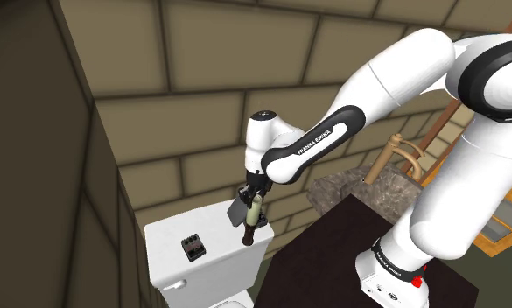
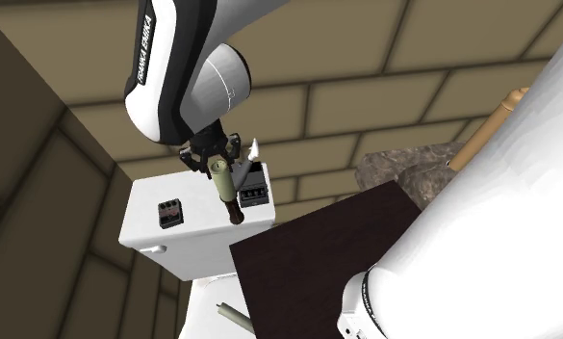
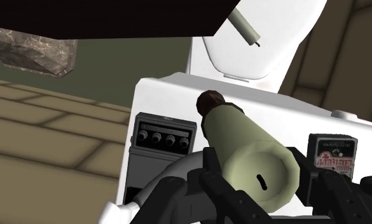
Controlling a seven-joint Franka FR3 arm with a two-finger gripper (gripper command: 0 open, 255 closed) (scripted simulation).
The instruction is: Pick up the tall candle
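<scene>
Two things sat on the flat white toilet tank lid: a black box with a row of knobs and a smaller black box with a pale label too blurred to read. Walls of large tan blocks closed in the corner, and a dark brown desk stood just beside the tank. The black claw was clamped on the tall pale-green candle with a dark brown base, base down over the lid's desk-side edge, and the white arm read "FRANKA EMIKA".

White cistern lid, seemingly two pedals
</scene>
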